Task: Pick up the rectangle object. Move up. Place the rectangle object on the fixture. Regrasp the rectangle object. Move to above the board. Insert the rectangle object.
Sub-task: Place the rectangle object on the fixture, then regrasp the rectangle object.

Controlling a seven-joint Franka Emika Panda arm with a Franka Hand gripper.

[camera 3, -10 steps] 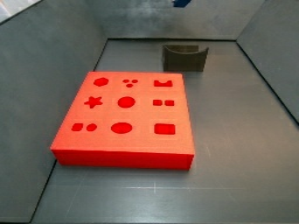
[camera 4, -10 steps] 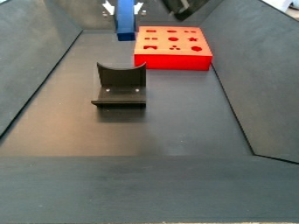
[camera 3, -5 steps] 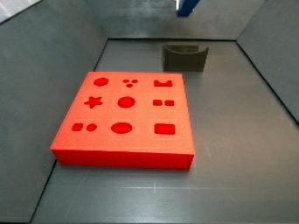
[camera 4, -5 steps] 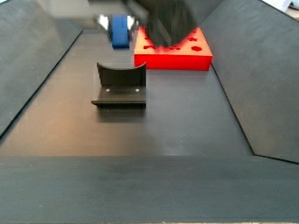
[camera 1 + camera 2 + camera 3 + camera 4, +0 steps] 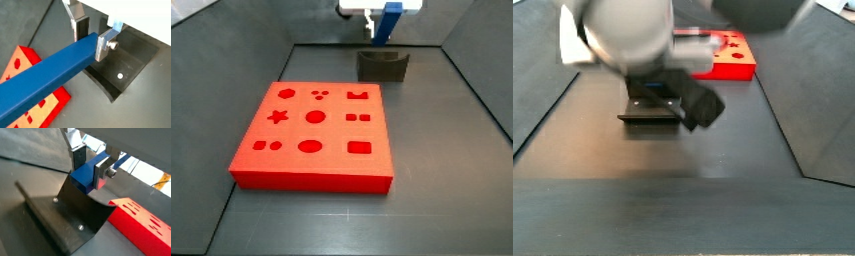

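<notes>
My gripper (image 5: pixel 92 40) is shut on the rectangle object (image 5: pixel 47 75), a long blue bar, near one of its ends (image 5: pixel 83 175). The bar hangs in the air just above the fixture (image 5: pixel 73 213), a dark block with a notched top, seen below the fingers in both wrist views. In a side view the gripper (image 5: pixel 385 20) and bar (image 5: pixel 392 22) hover over the fixture (image 5: pixel 382 66) at the back of the bin. The red board (image 5: pixel 311 130) with shaped holes lies nearer the front. The blurred arm (image 5: pixel 640 40) covers the bar in a side view, where part of the fixture (image 5: pixel 644 115) shows.
Grey sloping bin walls (image 5: pixel 225 40) surround the floor. The board (image 5: pixel 734 62) sits beyond the fixture in a side view, and its edge (image 5: pixel 140 220) lies close to the fixture in a wrist view.
The arm has come down and across toward the fixture, carrying the blue bar. It now blocks much of a side view.
</notes>
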